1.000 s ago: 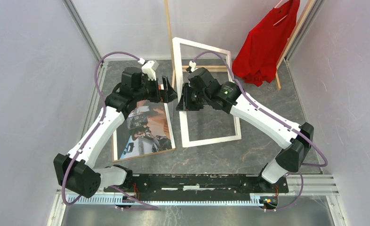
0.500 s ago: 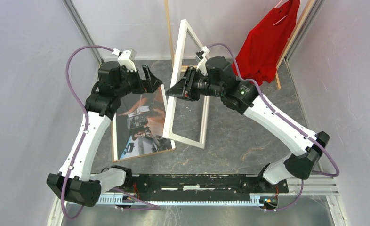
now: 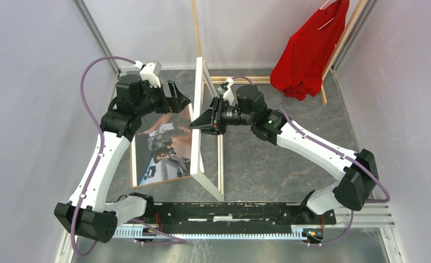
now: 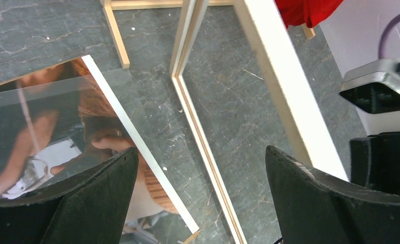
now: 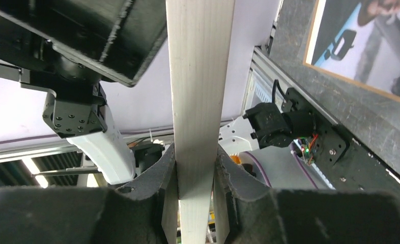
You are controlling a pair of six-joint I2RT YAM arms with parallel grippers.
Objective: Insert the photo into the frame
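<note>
The photo [image 3: 163, 147] lies face up on the dark table, left of centre; the left wrist view shows its far corner [image 4: 60, 127]. The frame [image 3: 196, 156] stands on edge, almost edge-on to the top camera, its lower edge resting on the table just right of the photo. My right gripper [image 3: 193, 125] is shut on one of its side rails, and the pale rail [image 5: 198, 76] runs up between the fingers [image 5: 195, 173]. My left gripper [image 3: 181, 98] hangs open above the photo's far right corner. Between its black fingers [image 4: 200, 152] I see floor, the photo's white edge and a thin frame rail [image 4: 203, 142].
A wooden clothes rack with a red shirt [image 3: 306, 49] stands at the back right, and its base bar [image 3: 240, 79] lies on the floor behind the frame. Pale walls close in both sides. The arm bases and a black rail [image 3: 230, 211] line the near edge.
The right gripper has swung the frame from a flatter tilt above the table to standing on edge, moving it left toward the photo. The left arm has pulled back slightly to the left, still open.
</note>
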